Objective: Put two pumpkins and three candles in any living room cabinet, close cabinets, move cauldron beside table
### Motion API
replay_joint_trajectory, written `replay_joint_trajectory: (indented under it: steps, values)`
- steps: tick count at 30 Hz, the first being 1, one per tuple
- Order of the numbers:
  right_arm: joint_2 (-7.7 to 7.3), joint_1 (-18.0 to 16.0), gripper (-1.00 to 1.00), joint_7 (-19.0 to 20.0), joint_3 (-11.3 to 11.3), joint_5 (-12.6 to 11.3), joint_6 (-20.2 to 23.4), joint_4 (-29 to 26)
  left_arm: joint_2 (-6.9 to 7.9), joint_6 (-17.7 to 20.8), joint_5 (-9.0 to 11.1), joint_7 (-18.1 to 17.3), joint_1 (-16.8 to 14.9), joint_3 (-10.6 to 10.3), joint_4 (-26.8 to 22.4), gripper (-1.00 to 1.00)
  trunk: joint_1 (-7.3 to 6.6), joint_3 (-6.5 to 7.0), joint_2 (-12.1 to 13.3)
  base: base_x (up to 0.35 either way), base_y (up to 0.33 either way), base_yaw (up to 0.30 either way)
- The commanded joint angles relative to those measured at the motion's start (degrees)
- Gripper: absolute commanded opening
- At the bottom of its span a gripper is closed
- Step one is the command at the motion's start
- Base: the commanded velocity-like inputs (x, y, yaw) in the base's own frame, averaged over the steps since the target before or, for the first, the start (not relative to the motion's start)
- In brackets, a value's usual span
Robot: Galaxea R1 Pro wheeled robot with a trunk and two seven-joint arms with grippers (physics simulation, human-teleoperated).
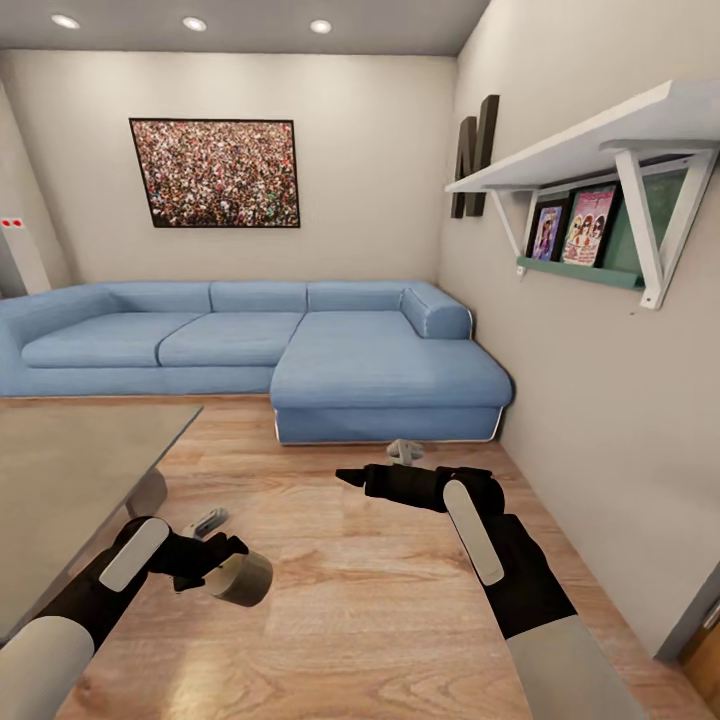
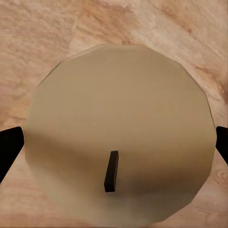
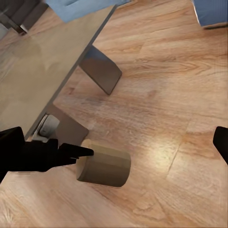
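Note:
A cream-white candle (image 1: 243,578) is held on its side low over the wood floor, with my left gripper (image 1: 220,556) shut on it. In the left wrist view the candle's round end (image 2: 118,128) with its short dark wick faces the camera, and black fingertips (image 2: 9,148) press it from both sides. The right wrist view looks down on the same candle (image 3: 105,167) beside the grey-topped table (image 3: 47,76). My right gripper (image 1: 352,478) hovers open and empty over the floor, to the right of the candle. The table (image 1: 70,480) stands at the left.
A blue corner sofa (image 1: 300,350) runs along the back wall. The small grey object (image 1: 405,450) seen before it, and another (image 1: 205,522) by the table leg, are parts of my own wrists. The wall and a white shelf (image 1: 590,140) are on the right.

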Motion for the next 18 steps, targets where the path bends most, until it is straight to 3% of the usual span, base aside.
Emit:
replay_joint_trajectory:
  steps: [1,14,18]
  values:
    - [0.03,0.0,1.0,0.4,-0.1,0.5,0.2,0.0,0.07,-0.1,0.7,0.4,0.0,-0.2,-0.1,-1.0,0.01,-0.06,0.0,0.112,0.088,-0.125]
    - [0.06,0.0,1.0,0.4,0.0,0.5,0.2,-0.1,0.04,-0.1,0.7,0.6,0.0,-0.2,-0.1,-1.0,0.01,0.21,0.0,0.007,0.013,-0.241]
    - [0.04,0.0,1.0,0.4,0.0,0.6,0.2,-0.1,0.05,-0.1,0.7,0.6,0.0,-0.3,-0.1,-1.0,0.01,0.28,0.0,0.065,0.15,-0.178]
